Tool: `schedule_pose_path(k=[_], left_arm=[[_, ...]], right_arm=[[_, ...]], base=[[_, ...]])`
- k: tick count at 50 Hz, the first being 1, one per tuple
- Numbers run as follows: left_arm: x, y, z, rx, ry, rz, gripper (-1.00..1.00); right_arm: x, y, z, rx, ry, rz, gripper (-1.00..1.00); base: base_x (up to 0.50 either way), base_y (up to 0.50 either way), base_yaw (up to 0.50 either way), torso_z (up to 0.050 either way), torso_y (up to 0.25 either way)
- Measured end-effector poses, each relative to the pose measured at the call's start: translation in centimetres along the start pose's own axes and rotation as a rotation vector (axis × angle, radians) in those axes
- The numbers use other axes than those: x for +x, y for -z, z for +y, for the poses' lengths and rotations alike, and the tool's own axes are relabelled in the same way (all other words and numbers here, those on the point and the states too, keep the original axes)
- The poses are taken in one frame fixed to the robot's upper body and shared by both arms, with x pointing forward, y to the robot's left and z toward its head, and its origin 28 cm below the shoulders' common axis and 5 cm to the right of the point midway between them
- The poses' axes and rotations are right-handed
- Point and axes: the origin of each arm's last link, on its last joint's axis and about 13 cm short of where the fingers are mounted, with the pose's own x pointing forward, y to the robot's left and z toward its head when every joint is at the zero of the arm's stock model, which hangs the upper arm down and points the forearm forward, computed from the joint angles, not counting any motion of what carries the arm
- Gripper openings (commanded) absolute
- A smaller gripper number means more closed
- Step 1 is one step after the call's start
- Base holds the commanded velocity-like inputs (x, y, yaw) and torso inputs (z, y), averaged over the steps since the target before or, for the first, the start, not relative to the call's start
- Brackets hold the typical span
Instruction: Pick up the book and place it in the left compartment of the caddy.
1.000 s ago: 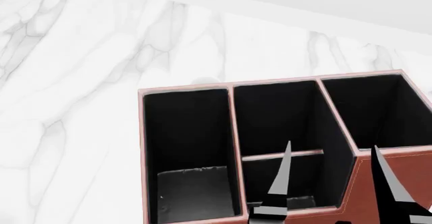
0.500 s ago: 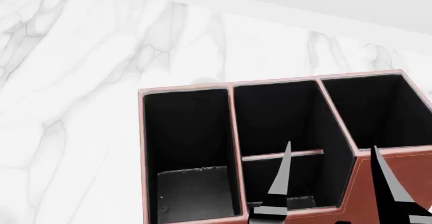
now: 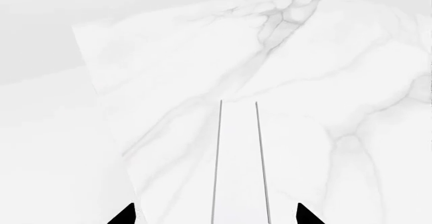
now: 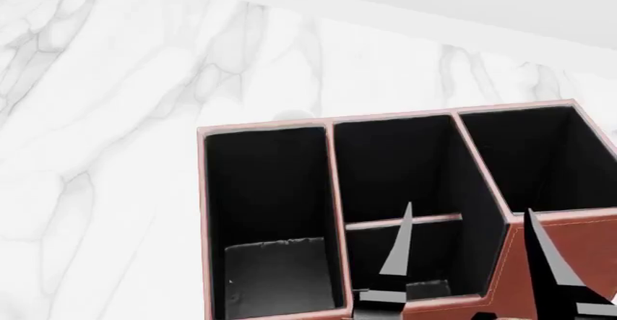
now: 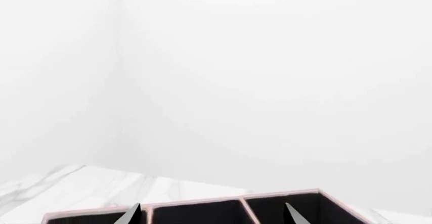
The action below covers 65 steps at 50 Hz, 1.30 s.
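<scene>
The caddy (image 4: pixel 511 277) is a reddish-brown box with black compartments, seen from above in the head view. Its left compartment (image 4: pixel 270 190) is the tall narrow end section. A dark grey flat surface (image 4: pixel 279 273) lies low inside it; I cannot tell whether that is the book or the floor. My right gripper (image 4: pixel 472 262) hovers open over the caddy's middle and right sections with nothing between its fingers (image 4: pixel 397 251). In the right wrist view the right gripper (image 5: pixel 214 215) points over the caddy's rim (image 5: pixel 196 203). My left gripper (image 3: pixel 216 216) is open above the marble, holding nothing.
The caddy stands on a white marble table (image 4: pixel 126 118) with a plain white wall behind. The middle section is split by a crossbar (image 4: pixel 405 222). Two thin grey lines (image 3: pixel 219 158) run across the marble under the left gripper.
The right gripper's fingers have slipped slightly down and left in the head view. The caddy has not moved.
</scene>
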Motion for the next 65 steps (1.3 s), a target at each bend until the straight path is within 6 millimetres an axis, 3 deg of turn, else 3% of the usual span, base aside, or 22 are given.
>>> schedule_pose_path(k=[19,44,65], left_arm=[[0.0,0.0,0.0,-0.001,0.002,-0.005,1.0],[1.8,0.7,0.1,0.041,-0.023,0.024,1.0],[2.1,1.1,-0.3,0.035,0.017,0.053,1.0]], right_arm=[[0.0,0.0,0.0,-0.002,-0.001,0.008,1.0],[0.0,0.0,0.1,-0.003,-0.009,0.001,1.0],[0.0,-0.1,0.1,0.001,-0.011,-0.004,1.0]], base=[[0.0,0.0,0.0,0.0,0.0],[0.0,0.0,0.0,0.0,0.0],[0.0,0.0,0.0,0.0,0.0]])
